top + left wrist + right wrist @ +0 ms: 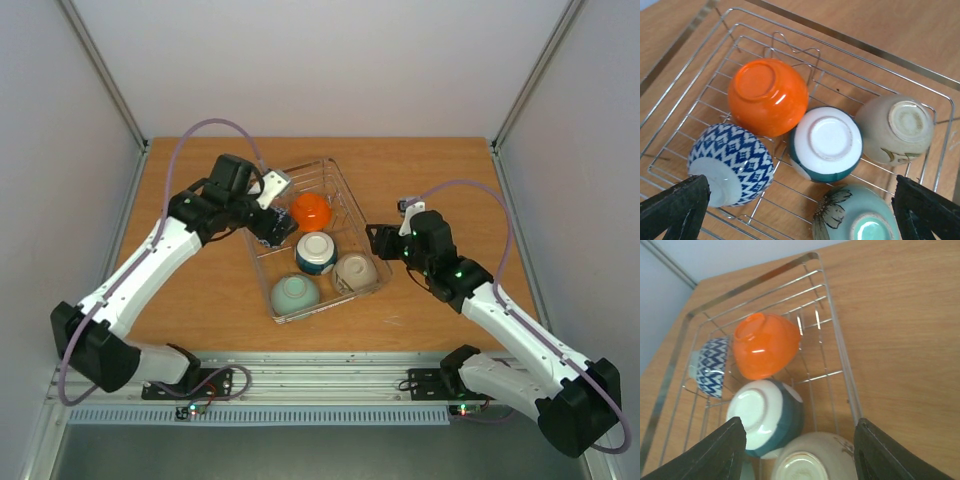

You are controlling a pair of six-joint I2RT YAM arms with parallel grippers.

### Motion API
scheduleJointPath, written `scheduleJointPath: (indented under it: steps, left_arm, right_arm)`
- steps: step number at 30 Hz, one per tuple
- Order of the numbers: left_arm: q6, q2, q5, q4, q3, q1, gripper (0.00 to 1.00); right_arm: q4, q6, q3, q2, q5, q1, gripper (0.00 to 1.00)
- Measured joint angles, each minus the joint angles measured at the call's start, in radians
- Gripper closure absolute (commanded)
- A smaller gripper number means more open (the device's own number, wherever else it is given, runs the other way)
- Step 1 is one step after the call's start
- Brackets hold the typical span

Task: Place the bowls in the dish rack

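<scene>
The dish rack [362, 225] holds the bowls, all bottom up. In the left wrist view I see the orange bowl [767, 95], the blue-patterned bowl [735, 160], the teal-banded white bowl [826, 142], the beige bowl [895, 130] and the pale green bowl [857, 215]. My left gripper [272, 228] hangs open over the rack's left side, covering the blue-patterned bowl from above. Its fingers hold nothing [800, 200]. By the rack's right rim my right gripper [375, 240] stands open above the beige bowl [812, 457], gripping nothing.
The rack's wire rim [842, 355] and upright tines rise around the bowls. Bare wooden table [450, 180] surrounds the rack. Grey walls close in the back and both sides.
</scene>
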Motion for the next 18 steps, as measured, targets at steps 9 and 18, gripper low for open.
scheduleJointPath:
  steps: [9, 18]
  left_arm:
    - [-0.127, -0.132, 0.03, 0.161, -0.169, 0.101, 0.02]
    - [-0.232, -0.199, 0.005, 0.257, -0.254, 0.208, 0.03]
  right_arm:
    - [-0.178, -0.035, 0.052, -0.008, 0.065, 0.0, 0.41]
    - [-0.331, -0.035, 0.063, -0.105, 0.2, 0.0, 0.4]
